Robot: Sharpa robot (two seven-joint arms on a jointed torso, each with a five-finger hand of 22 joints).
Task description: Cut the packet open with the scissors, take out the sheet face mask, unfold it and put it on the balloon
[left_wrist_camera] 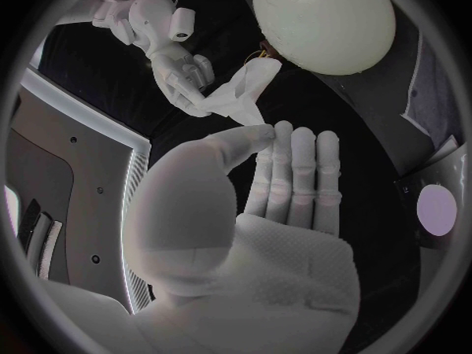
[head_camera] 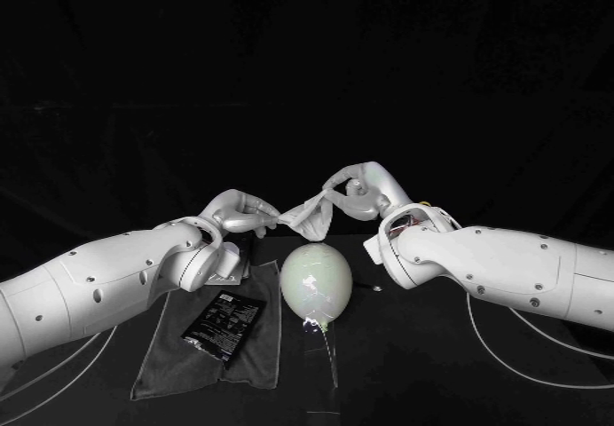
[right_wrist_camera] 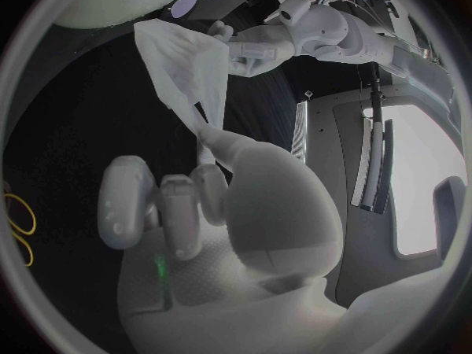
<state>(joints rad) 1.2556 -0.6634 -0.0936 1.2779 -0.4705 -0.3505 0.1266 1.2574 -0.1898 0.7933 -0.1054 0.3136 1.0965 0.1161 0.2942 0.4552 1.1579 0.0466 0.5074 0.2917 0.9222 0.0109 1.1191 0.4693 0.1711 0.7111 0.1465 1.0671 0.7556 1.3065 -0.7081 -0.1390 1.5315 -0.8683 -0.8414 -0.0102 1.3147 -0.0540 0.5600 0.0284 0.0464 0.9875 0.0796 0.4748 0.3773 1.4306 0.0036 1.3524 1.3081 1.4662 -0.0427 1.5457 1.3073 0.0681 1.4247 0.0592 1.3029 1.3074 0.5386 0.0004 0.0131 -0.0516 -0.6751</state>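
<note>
Mask [head_camera: 307,217] hangs pinched between raised left robot hand [head_camera: 243,213] and right robot hand [head_camera: 358,190].

The crumpled sheet face mask [head_camera: 307,216] is white. The egg-shaped rubber balloon [head_camera: 316,281] is a pale greenish white. The flat packet [head_camera: 223,322] is black with small white print. The cloth [head_camera: 256,359] at near left is dark grey. The bench [head_camera: 410,373] is black. The left hand [head_camera: 243,213] and right hand [head_camera: 358,189] are silver.

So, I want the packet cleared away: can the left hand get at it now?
Probably not yet: the left hand pinches the sheet mask, shared with the right hand. The packet lies uncovered on the grey cloth near that arm.
</note>
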